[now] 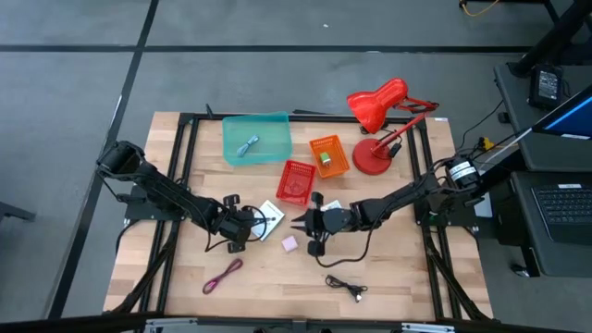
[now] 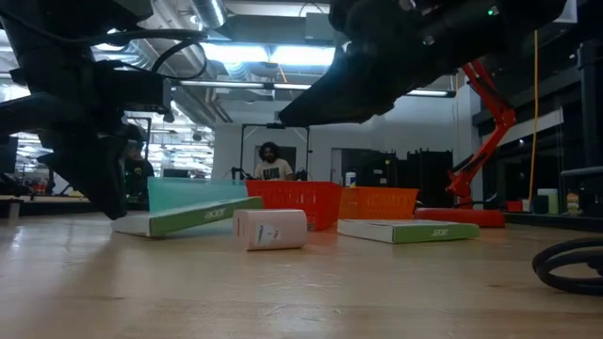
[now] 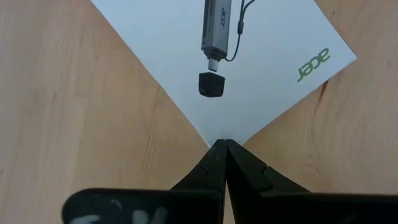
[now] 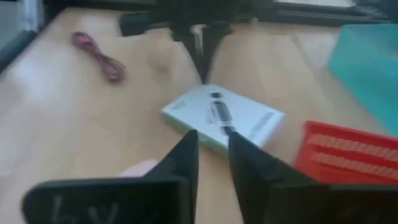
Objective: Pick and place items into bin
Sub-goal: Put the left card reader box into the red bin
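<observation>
Black cable [image 1: 345,287] lies nearest the front edge of the wood table [image 1: 398,277], w/ maroon cable [image 1: 222,275] curled to its left.

Pink cube [image 1: 289,243] sits near the middle, a soft-looking little block. Flat white packet [image 1: 270,215] w/ green print is seen just beside the left gripper [image 3: 222,144]; its fingers are pressed together into a point, touching the packet's corner, nothing held. Right gripper [image 4: 212,152] is held well above the table by the 2nd white packet [image 1: 330,207]; its fingers are parted a little, nothing between them. Teal bin [image 1: 256,139] at the back is smooth plastic, a blue-grey cable [image 1: 247,145] inside. Red mesh basket [image 1: 296,181] and orange basket [image 1: 328,155] are set beside it. Red lamp [image 1: 377,129] stands at back right.
</observation>
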`<state>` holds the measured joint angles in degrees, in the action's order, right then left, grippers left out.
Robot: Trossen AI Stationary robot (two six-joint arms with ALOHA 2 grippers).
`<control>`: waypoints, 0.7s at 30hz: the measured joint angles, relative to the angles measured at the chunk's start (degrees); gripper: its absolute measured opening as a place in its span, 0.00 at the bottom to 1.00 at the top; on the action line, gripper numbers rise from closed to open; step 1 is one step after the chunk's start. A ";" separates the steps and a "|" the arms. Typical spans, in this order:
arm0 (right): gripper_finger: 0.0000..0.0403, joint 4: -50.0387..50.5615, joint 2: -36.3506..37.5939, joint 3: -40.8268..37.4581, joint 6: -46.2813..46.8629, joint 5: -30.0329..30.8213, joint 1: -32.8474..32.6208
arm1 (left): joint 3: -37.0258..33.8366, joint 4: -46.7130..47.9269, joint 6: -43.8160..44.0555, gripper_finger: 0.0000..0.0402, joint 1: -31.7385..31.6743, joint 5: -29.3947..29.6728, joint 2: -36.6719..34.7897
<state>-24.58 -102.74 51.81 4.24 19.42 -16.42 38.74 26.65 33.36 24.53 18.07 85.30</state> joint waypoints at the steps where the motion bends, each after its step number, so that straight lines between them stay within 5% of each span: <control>1: 0.21 0.10 0.00 0.00 -0.18 0.38 0.10 | 0.00 0.01 0.00 0.01 0.00 -0.02 0.00; 10: 0.41 14.76 0.00 6.67 -5.54 0.64 0.94 | 0.00 0.07 0.37 0.01 0.02 -0.38 0.04; 21: 0.43 31.61 -9.50 21.46 -19.23 6.96 1.66 | -0.04 0.10 0.37 0.01 0.04 -0.68 0.04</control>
<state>7.03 -112.24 73.27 -14.99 26.37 -14.76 38.70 26.75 33.74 24.58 17.40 85.34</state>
